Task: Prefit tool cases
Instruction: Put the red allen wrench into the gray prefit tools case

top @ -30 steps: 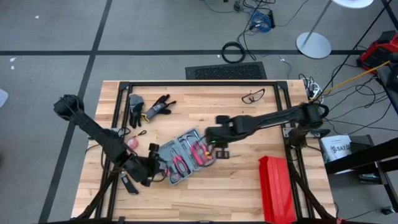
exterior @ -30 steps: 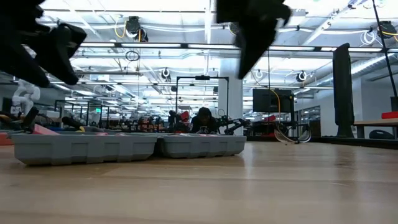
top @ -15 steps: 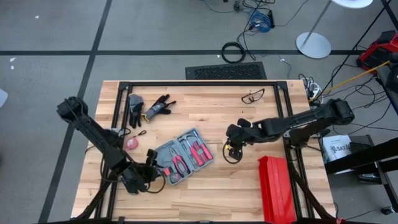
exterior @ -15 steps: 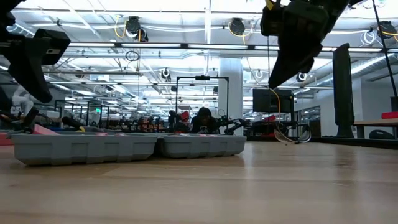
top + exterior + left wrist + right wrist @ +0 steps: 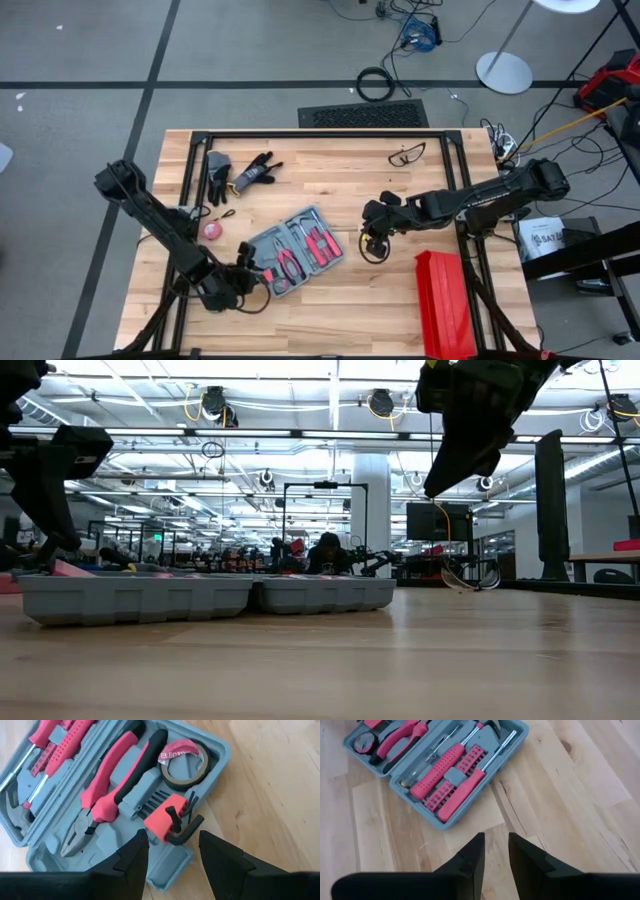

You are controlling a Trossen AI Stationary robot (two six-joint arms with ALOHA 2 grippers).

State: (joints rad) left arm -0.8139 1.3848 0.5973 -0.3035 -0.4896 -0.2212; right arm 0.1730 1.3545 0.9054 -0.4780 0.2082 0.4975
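Observation:
The blue-grey tool case [image 5: 295, 248] lies open and flat on the wooden table, with red-handled tools in its grey slots. It also shows in the low view [image 5: 200, 595]. My left gripper [image 5: 172, 855] hangs open just above the case's near-left corner, over a red hex-key holder [image 5: 167, 817]. In the low view this gripper [image 5: 50, 470] is clear of the case. My right gripper [image 5: 495, 852] is raised over bare table to the right of the case [image 5: 445, 770]. Its fingers stand a narrow gap apart with nothing between them.
A long red ribbed box [image 5: 445, 300] stands at the near right. Black gloves [image 5: 240, 172] and safety glasses [image 5: 407, 153] lie near the far edge. A pink round tape measure [image 5: 211, 230] lies left of the case. Bare wood lies between the case and the red box.
My right gripper has drawn back from over the case toward the table's right edge, rolling as it went, then kept still. My left gripper has sunk and edged toward the case's near-left corner. The case has stayed in place.

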